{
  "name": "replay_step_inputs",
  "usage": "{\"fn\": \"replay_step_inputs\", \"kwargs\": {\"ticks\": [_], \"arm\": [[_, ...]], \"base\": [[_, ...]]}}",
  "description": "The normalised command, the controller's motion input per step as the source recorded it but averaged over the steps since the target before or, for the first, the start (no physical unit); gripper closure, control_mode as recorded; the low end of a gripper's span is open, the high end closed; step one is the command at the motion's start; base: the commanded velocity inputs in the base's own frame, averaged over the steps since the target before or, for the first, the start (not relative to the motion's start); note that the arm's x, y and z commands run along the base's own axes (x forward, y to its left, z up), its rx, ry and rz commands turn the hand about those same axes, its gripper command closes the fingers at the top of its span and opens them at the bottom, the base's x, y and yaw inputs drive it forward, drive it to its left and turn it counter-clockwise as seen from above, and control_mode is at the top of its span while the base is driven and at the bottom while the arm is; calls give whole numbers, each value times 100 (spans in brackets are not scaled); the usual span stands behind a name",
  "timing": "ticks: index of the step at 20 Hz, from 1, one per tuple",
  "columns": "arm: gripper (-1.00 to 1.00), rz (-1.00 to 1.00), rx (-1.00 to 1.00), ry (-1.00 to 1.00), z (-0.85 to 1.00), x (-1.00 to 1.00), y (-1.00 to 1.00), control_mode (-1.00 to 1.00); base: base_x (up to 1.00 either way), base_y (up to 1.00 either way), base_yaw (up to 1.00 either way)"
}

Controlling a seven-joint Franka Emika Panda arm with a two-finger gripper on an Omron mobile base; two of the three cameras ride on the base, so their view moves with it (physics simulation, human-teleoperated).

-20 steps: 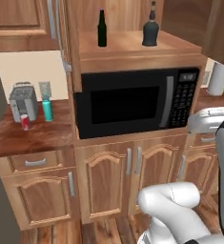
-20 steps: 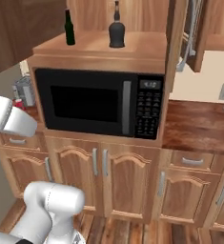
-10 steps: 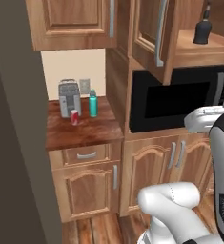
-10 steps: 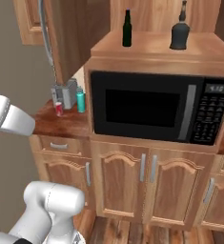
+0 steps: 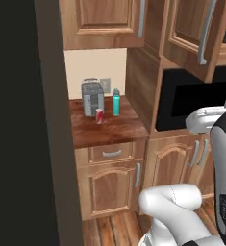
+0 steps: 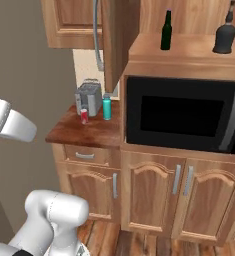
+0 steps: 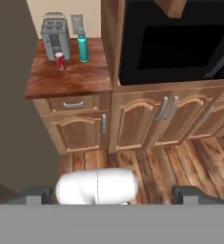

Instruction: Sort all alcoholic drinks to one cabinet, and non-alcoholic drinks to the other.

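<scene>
On the far left of the table [image 5: 109, 134] stands a grey toaster [image 5: 93, 97]. The red soda can [image 5: 99, 115] stands just in front of it, and the teal bottle [image 5: 116, 102] stands just beside the toaster on its right. Both non-alcoholic drinks are upright and a little apart from each other. More to the right is the black microwave [image 6: 184, 116]. On the wooden shelf [image 6: 184, 57] above it stand the slim dark-green bottle [image 6: 166, 32] and, further right and well apart from it, the squat black bottle [image 6: 224, 34].

In the hand view the two dark tips of the claw [image 7: 112, 194] stand far apart at the bottom edge, fully open, and nothing is between them. The claw is well away from every drink, so I judge that only the can and the teal bottle are still to be sorted.

What can go wrong: the can is small and stands very near the toaster, so a reach that is not straight may push it over or hit the toaster. The teal bottle near it may also fall. The cabinet door [image 6: 113, 40] hanging open above the table may block the arm.
</scene>
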Motion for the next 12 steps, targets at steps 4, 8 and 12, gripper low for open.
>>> {"fn": "replay_step_inputs", "kwargs": {"ticks": [4,8,12], "arm": [[-100,0,0,0,0,0,0,100],[-100,0,0,0,0,0,0,100],[-100,0,0,0,0,0,0,100]], "base": [[46,21,12],[67,18,21],[72,20,25]]}}
